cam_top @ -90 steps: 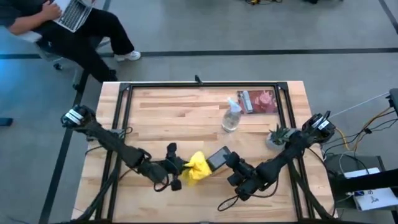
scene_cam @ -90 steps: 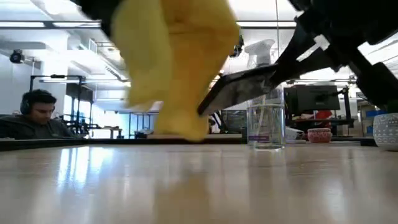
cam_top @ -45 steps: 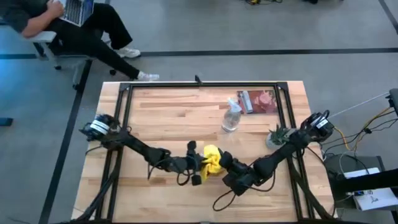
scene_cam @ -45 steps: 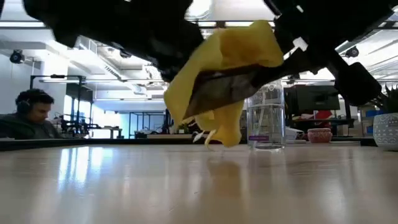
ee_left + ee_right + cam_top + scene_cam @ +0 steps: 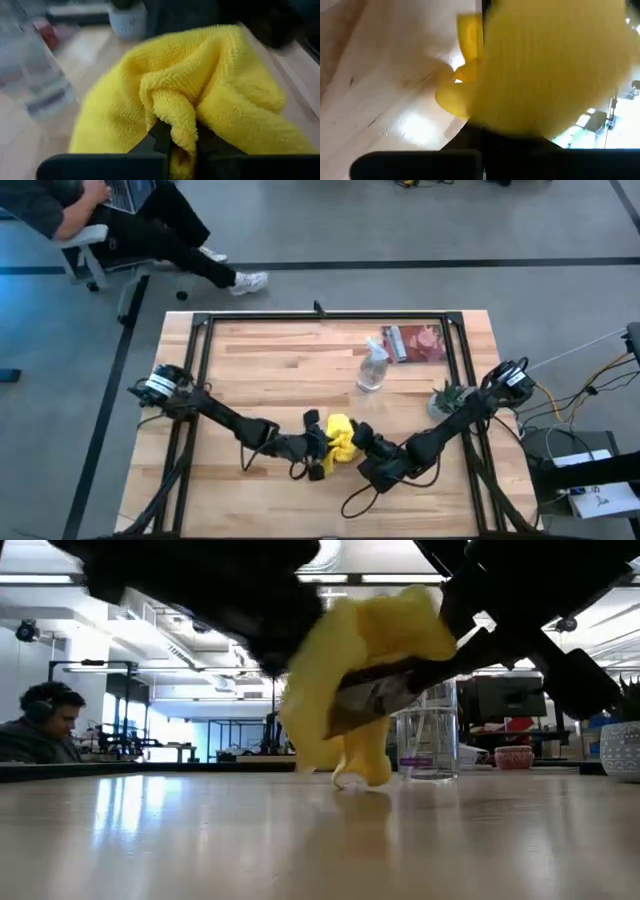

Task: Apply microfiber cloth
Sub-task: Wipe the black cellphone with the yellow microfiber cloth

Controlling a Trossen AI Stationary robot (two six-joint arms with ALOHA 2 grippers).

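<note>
High view: one microfiber cloth (image 5: 342, 436) at lower centre of the table (image 5: 270, 360), between two end effectors. Left end effector (image 5: 322, 446) pinches a cloth fold; the right end effector (image 5: 362, 442) touches the cloth, finger state cannot be told. One spray bottle (image 5: 372, 367), one planter (image 5: 446, 399), one person (image 5: 90, 220) upper left.

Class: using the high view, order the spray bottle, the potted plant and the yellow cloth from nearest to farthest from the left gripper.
1. Microfiber cloth, held in the left gripper, table centre.
2. Spray bottle, farther back, right of centre.
3. Potted plant, right edge.
</note>
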